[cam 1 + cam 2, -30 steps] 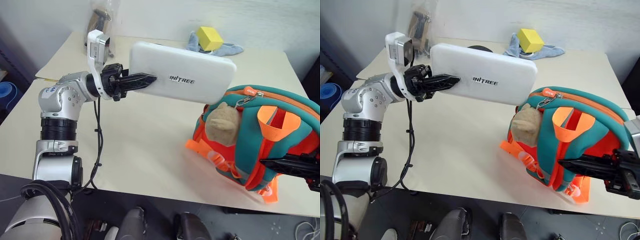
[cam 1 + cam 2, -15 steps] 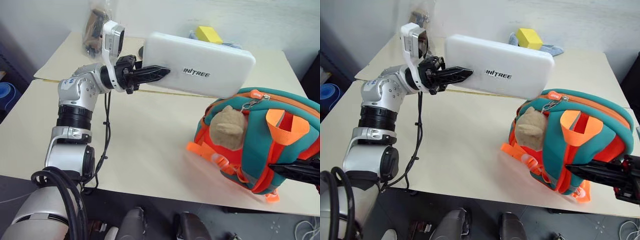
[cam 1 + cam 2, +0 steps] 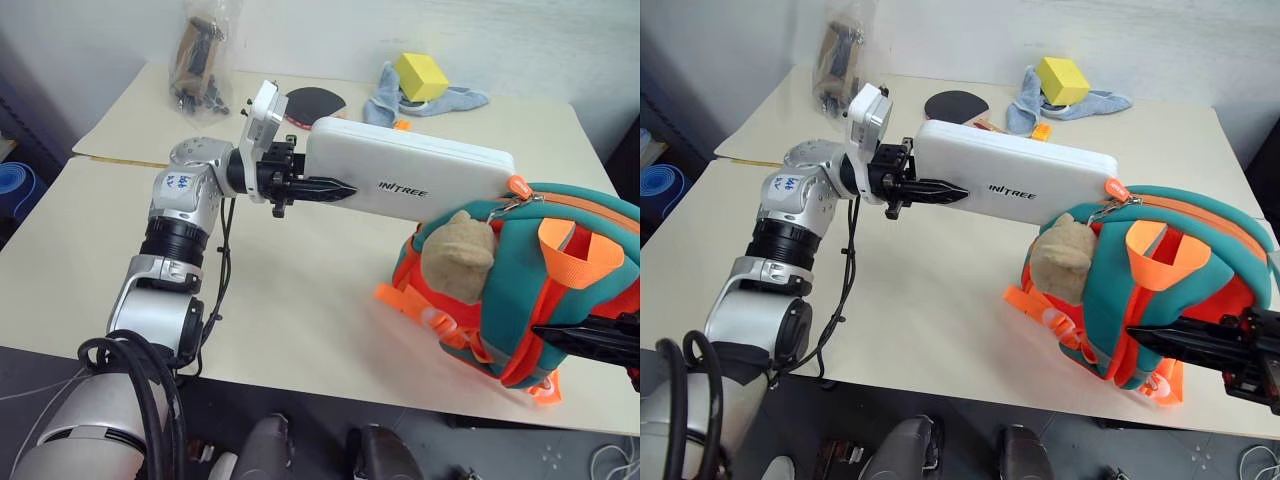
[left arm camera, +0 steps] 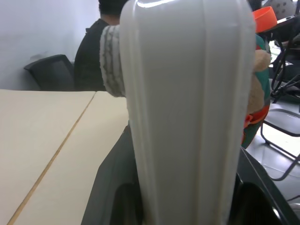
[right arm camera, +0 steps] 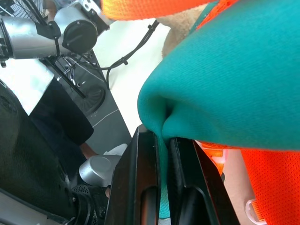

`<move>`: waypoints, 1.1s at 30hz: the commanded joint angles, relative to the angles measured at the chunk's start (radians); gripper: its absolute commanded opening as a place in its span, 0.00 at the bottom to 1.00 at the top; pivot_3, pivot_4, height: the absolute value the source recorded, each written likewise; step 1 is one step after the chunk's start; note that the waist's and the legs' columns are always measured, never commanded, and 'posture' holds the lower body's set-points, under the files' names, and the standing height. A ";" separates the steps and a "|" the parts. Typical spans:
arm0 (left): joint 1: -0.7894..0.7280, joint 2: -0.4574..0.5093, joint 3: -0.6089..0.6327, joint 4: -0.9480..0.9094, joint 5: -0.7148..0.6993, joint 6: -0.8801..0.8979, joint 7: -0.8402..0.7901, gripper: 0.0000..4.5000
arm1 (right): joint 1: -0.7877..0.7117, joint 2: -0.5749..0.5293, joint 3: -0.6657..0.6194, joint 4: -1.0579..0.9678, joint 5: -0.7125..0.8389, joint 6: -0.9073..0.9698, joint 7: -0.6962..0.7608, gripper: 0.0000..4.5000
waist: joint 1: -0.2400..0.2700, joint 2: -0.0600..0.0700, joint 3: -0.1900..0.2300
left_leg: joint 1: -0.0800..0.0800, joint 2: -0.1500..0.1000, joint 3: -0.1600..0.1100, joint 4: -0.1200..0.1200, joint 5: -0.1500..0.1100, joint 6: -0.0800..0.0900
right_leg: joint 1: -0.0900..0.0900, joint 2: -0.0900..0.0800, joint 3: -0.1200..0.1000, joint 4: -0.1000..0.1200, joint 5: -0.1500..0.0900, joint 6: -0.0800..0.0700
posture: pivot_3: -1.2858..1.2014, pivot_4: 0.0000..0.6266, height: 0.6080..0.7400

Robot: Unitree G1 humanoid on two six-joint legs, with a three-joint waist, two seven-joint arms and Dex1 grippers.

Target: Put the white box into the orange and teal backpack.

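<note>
White box held level at one end in left jaws, far end touching backpack top. Looks rigid, smooth, possibly slippery. Right jaws clamping backpack's teal trim.

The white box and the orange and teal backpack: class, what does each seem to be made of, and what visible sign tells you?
The white box: probably hard moulded plastic with a smooth satin finish; it keeps its shape in the left gripper and shows soft highlights.
The orange and teal backpack: soft padded fabric, perhaps neoprene-like; the teal edge folds where the right gripper pinches it.
</note>
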 commanded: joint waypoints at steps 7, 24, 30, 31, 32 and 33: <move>-0.096 0.106 -0.207 0.058 -0.031 -0.121 -0.113 0.31 | -0.052 -0.023 0.036 0.021 -0.027 -0.042 -0.019 0.00 | -0.002 0.000 0.000 | 0.000 0.000 0.000 0.000 0.000 0.000 | 0.000 0.000 0.000 0.000 0.000 0.000 | 0.52 0.24 1.00; -0.177 0.113 -0.400 0.002 -0.293 -0.040 -0.113 0.31 | -0.056 -0.030 0.049 0.017 -0.076 -0.042 -0.012 0.00 | -0.008 0.000 0.000 | -0.009 0.000 -0.002 0.013 -0.004 0.006 | -0.004 -0.001 0.000 0.007 0.000 0.000 | 0.52 0.24 1.00; -0.179 0.225 -0.476 -0.059 -0.391 -0.011 -0.113 0.31 | -0.034 -0.025 0.022 0.017 -0.086 -0.035 -0.002 0.00 | -0.018 0.000 0.000 | -0.009 0.000 -0.002 0.013 -0.004 0.006 | -0.004 -0.001 0.000 0.007 0.000 0.000 | 0.52 0.24 1.00; -0.178 0.241 -0.487 -0.068 -0.406 -0.007 -0.113 0.31 | -0.032 -0.023 0.025 0.016 -0.088 -0.037 -0.003 0.00 | -0.020 0.000 0.000 | -0.009 0.000 -0.002 0.013 -0.004 0.006 | -0.003 -0.001 0.000 0.007 0.000 0.000 | 0.52 0.24 1.00; -0.178 0.251 -0.496 -0.073 -0.419 -0.004 -0.113 0.31 | -0.030 -0.023 0.026 0.016 -0.089 -0.038 -0.004 0.00 | -0.022 0.000 0.000 | -0.009 0.000 -0.002 0.013 -0.004 0.006 | -0.003 -0.001 0.000 0.007 0.000 0.000 | 0.52 0.24 1.00; -0.179 0.258 -0.499 -0.079 -0.437 0.008 -0.113 0.31 | -0.029 -0.022 0.029 0.016 -0.090 -0.039 -0.004 0.00 | -0.024 0.000 0.000 | -0.009 0.000 -0.002 0.013 -0.004 0.006 | -0.003 -0.001 0.000 0.007 0.000 0.000 | 0.52 0.24 1.00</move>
